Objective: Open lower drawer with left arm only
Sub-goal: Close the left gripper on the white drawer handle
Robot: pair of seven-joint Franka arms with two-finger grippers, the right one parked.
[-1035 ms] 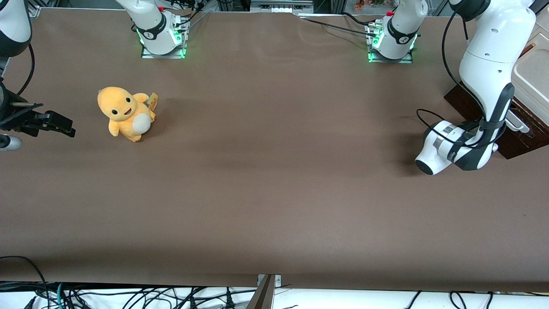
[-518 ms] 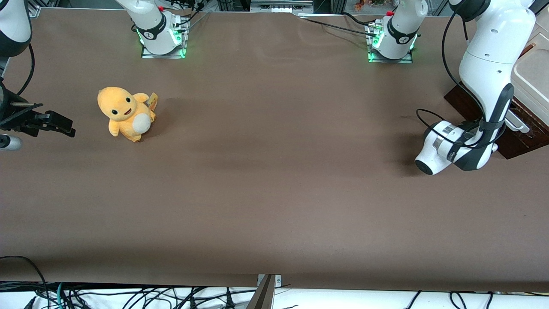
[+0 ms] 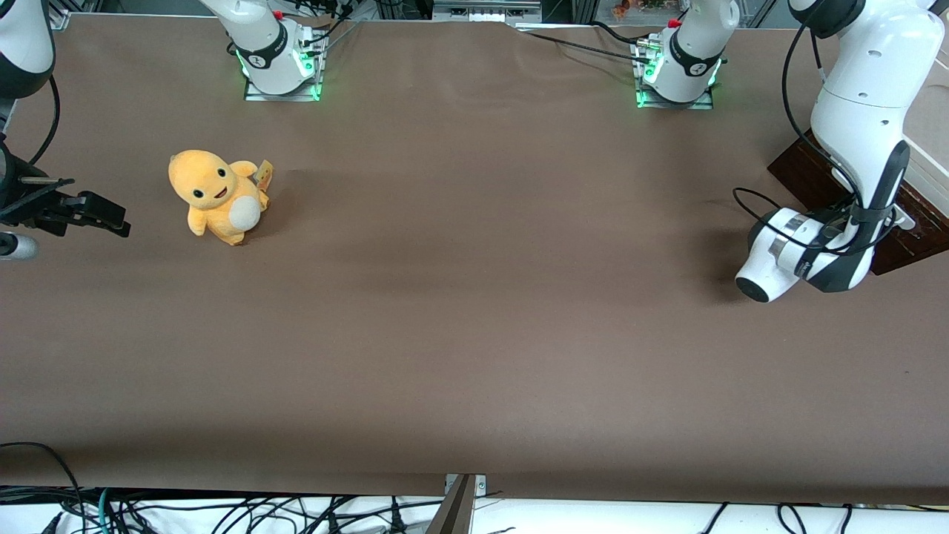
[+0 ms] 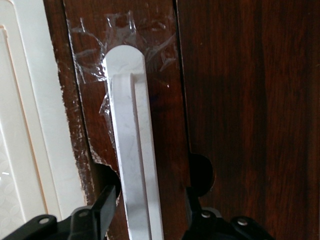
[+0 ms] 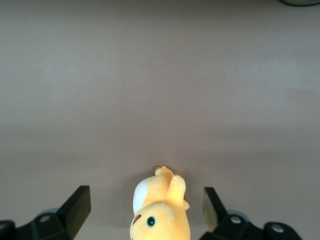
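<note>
A wide worktop (image 3: 474,311) covered in a matte brown sheet fills the scene, evenly lit from above, with soft shadows. Along its edge nearest the front camera, black cables (image 3: 222,513) tangle over a white strip beside a metal bracket (image 3: 461,503).

left arm (image 3: 864,96): large glossy white shell in rounded jointed segments, with small round screw recesses on the upper segment.
elbow band: dark grey strip along the forearm above the tool, wrapping the wrist housing.
wrist: white barrel with a silver ring and a dark round end cap.
cable (image 3: 797,111): loose black line hanging from the upper segment down to the wrist, looping near the tool.
tool (image 4: 150,210): black two-finger unit; matte black fingers (image 4: 104,207), silver screw heads on its body.
</note>
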